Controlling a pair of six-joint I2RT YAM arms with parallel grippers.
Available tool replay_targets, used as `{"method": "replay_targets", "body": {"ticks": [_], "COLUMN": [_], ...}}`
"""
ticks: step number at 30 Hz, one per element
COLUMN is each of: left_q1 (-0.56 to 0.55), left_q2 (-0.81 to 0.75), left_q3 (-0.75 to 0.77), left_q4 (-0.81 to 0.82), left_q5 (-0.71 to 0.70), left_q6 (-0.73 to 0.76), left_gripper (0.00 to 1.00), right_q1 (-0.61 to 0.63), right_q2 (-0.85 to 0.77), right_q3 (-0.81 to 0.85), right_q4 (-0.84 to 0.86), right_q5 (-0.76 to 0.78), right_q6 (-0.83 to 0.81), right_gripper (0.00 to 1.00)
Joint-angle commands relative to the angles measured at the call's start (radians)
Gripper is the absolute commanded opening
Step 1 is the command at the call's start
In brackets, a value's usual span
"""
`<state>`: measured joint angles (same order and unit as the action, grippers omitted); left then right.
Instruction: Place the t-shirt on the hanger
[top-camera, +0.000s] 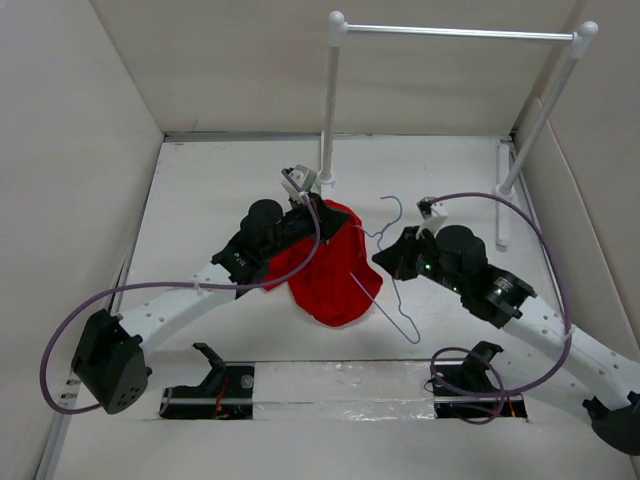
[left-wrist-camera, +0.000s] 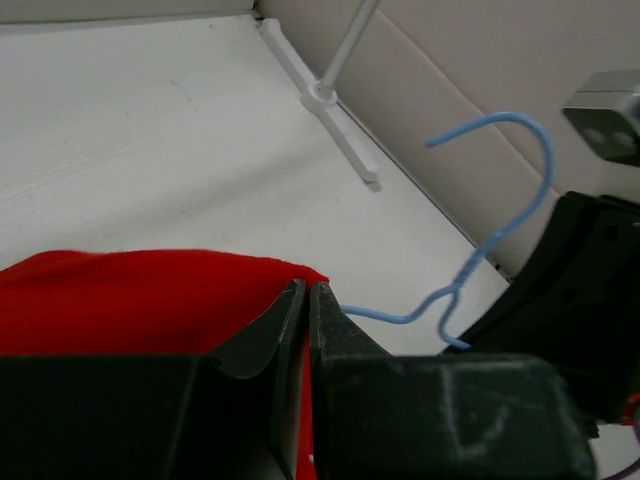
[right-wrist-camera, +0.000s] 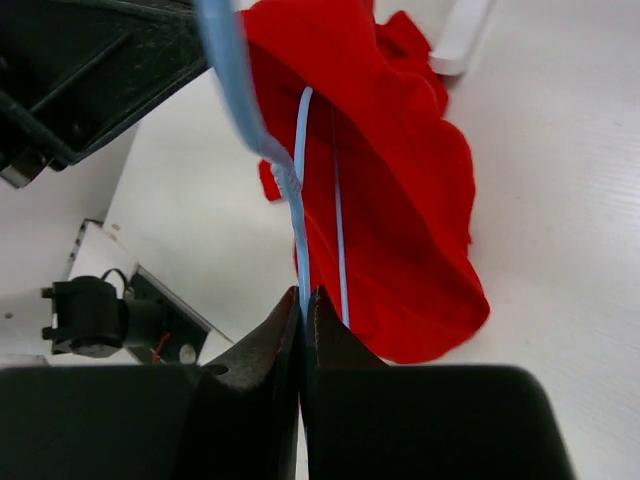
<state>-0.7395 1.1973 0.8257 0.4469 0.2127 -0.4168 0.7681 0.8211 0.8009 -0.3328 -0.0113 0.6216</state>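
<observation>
The red t-shirt (top-camera: 335, 270) hangs crumpled between the two arms. My left gripper (top-camera: 328, 215) is shut on the shirt's upper edge; in the left wrist view red cloth (left-wrist-camera: 130, 300) runs between the closed fingertips of that gripper (left-wrist-camera: 307, 290). The pale blue wire hanger (top-camera: 398, 305) stands tilted at the shirt's right side, with one arm of it inside the shirt's opening. My right gripper (top-camera: 382, 260) is shut on the hanger's wire just below the twisted neck. The right wrist view shows the wire (right-wrist-camera: 300, 200) leaving the closed tips of this gripper (right-wrist-camera: 305, 297) in front of the shirt (right-wrist-camera: 400, 200). The hook (left-wrist-camera: 500, 235) points up.
A white rack (top-camera: 330, 100) with a metal bar (top-camera: 455, 33) stands at the back of the table; its foot (left-wrist-camera: 340, 130) shows in the left wrist view. White walls enclose the table. Purple cables (top-camera: 530, 225) loop over both arms.
</observation>
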Motion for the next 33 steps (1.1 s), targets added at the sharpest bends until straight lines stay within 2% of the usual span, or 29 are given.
{"method": "replay_targets", "body": {"ticks": [1,4,5,9,10,13,16,22,25,26,27,29,32,33], "left_q1": [-0.001,-0.041,-0.088,-0.190,-0.190,-0.204,-0.204,-0.204,-0.204,-0.204,-0.204,-0.204,-0.204,-0.204], "left_q2": [-0.085,-0.130,-0.142,-0.159,-0.159,-0.177,-0.211,-0.231,-0.261,-0.280,-0.291,-0.327,-0.364,-0.367], "left_q3": [-0.002,0.039,0.071,0.136,0.153,0.200,0.204,0.244,0.213,0.205,0.202,0.179,0.153,0.158], "left_q4": [0.042,-0.009,-0.034,-0.109,-0.122,-0.169,-0.163,-0.217,-0.217,-0.223,-0.231,-0.223,-0.148,-0.136], "left_q5": [0.065,0.054,0.041,-0.016,-0.016,-0.012,0.030,0.048,-0.030,-0.056,-0.106,-0.154,-0.202,-0.267], "left_q6": [-0.020,0.012,0.028,0.084,0.098,0.105,0.089,0.079,0.070,0.069,0.067,0.043,0.015,0.012], "left_gripper": [0.00,0.00,0.00,0.00,0.00,0.00,0.00,0.00,0.28,0.45,0.50,0.56,0.54,0.53], "right_q1": [0.057,0.125,0.137,0.160,0.169,0.180,0.189,0.201,0.249,0.258,0.258,0.258,0.278,0.289], "right_q2": [0.079,0.174,0.199,0.289,0.300,0.322,0.300,0.144,0.066,0.053,0.044,0.042,0.039,0.036], "right_q3": [0.004,0.035,0.046,0.077,0.052,-0.009,-0.035,-0.046,-0.112,-0.129,-0.162,-0.181,-0.216,-0.223], "right_q4": [0.277,0.393,0.418,0.570,0.684,0.890,1.001,1.060,1.118,1.127,1.134,1.135,1.124,1.117], "right_q5": [-0.004,0.072,0.097,0.093,0.074,0.051,0.094,0.206,0.305,0.363,0.379,0.384,0.395,0.410], "right_q6": [-0.025,-0.049,-0.062,-0.097,-0.099,-0.085,-0.105,-0.223,-0.264,-0.269,-0.270,-0.267,-0.261,-0.258], "right_gripper": [0.00,0.00,0.00,0.00,0.00,0.00,0.00,0.00,0.00,0.00,0.00,0.00,0.00,0.00]}}
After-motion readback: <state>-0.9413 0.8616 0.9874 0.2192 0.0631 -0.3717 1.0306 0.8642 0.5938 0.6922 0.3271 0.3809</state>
